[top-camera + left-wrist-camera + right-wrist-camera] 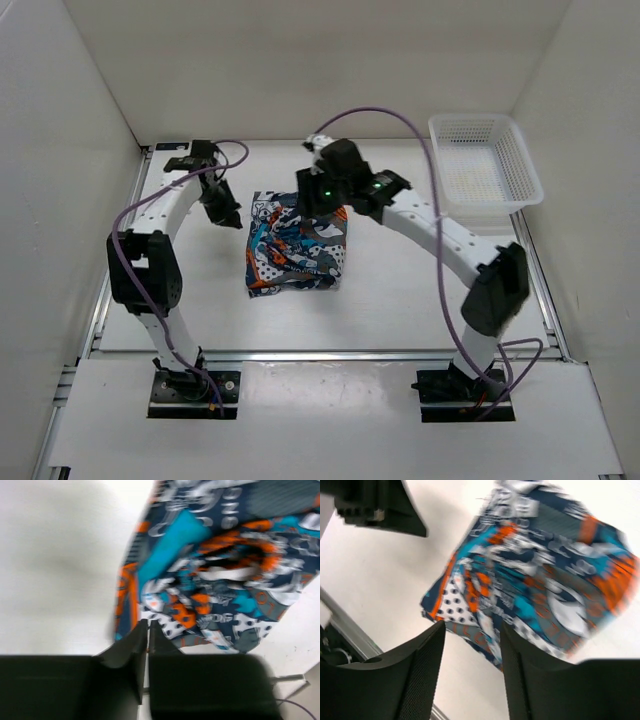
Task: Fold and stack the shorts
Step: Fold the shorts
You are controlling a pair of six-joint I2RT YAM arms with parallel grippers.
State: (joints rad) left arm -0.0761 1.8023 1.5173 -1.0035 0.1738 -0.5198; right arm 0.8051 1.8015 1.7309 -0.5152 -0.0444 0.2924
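Observation:
The shorts (296,246) lie folded in a rough square at the middle of the table, with a teal, orange, white and navy print. They also show in the left wrist view (220,565) and the right wrist view (540,575). My left gripper (226,213) is shut and empty, just left of the shorts' far left corner; its fingertips (148,625) hang over bare table. My right gripper (316,205) is open above the shorts' far edge, with nothing between its fingers (427,650).
A white plastic mesh basket (484,162) stands at the far right of the table. White walls close in the left, back and right sides. The left arm's gripper shows at the upper left of the right wrist view (380,505).

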